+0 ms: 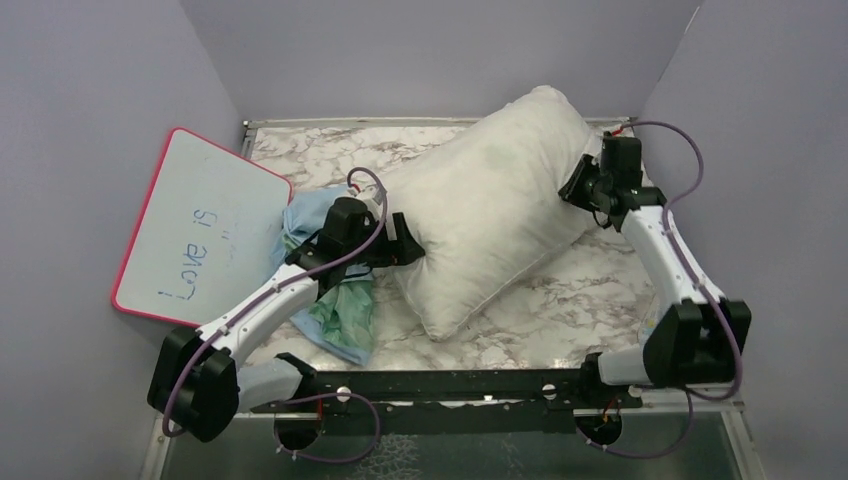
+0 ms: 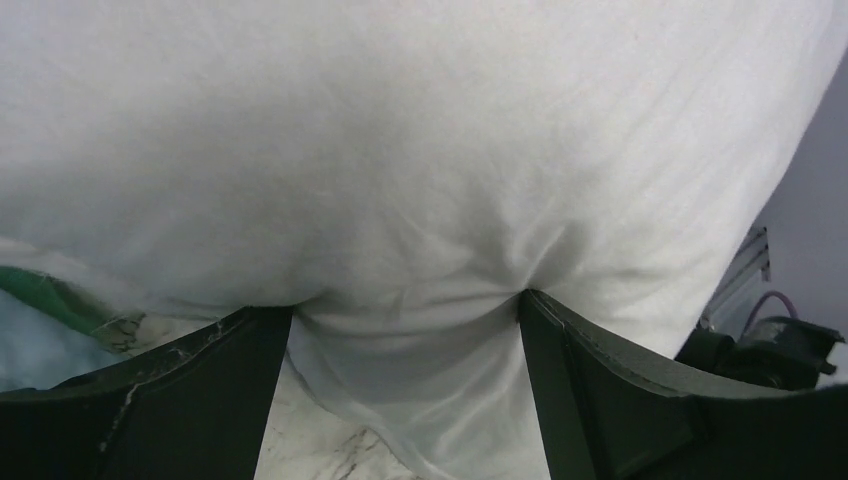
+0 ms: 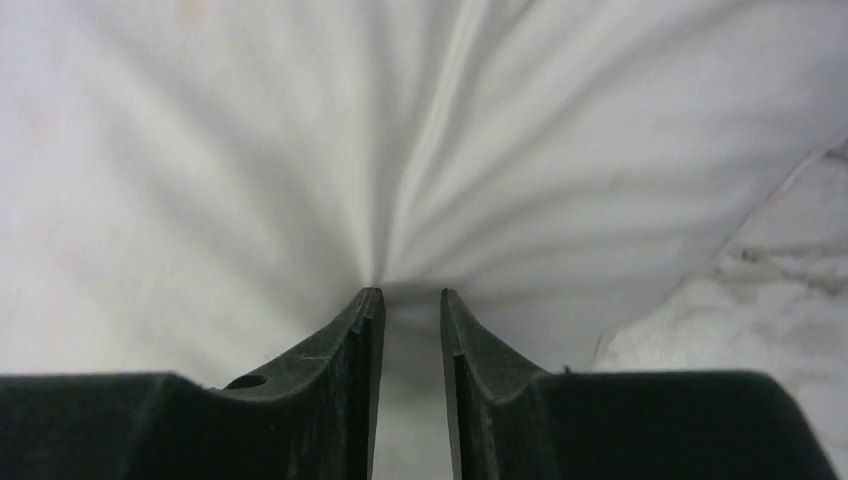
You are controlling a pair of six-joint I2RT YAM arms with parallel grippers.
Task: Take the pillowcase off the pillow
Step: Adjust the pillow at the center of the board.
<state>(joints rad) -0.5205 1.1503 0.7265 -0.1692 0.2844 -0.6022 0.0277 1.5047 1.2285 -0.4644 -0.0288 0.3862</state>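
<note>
The off-white pillow (image 1: 500,210) lies slantwise across the marble table, bare of any cover. The pillowcase (image 1: 340,312) is a crumpled mint-green and light-blue heap at the pillow's left, partly under my left arm; a green strip of the pillowcase (image 2: 50,295) shows in the left wrist view. My left gripper (image 1: 410,245) (image 2: 406,300) is open wide, its tips pressed into the pillow (image 2: 400,130), which bulges between them. My right gripper (image 1: 575,187) (image 3: 410,292) is at the pillow's far right end, jaws narrow and pressed against the pillow (image 3: 250,150), with creases fanning out from the tips.
A pink-rimmed whiteboard (image 1: 200,230) leans against the left wall. Purple-grey walls close in the table (image 1: 580,290) on three sides. A black rail (image 1: 450,385) runs along the near edge between the arm bases.
</note>
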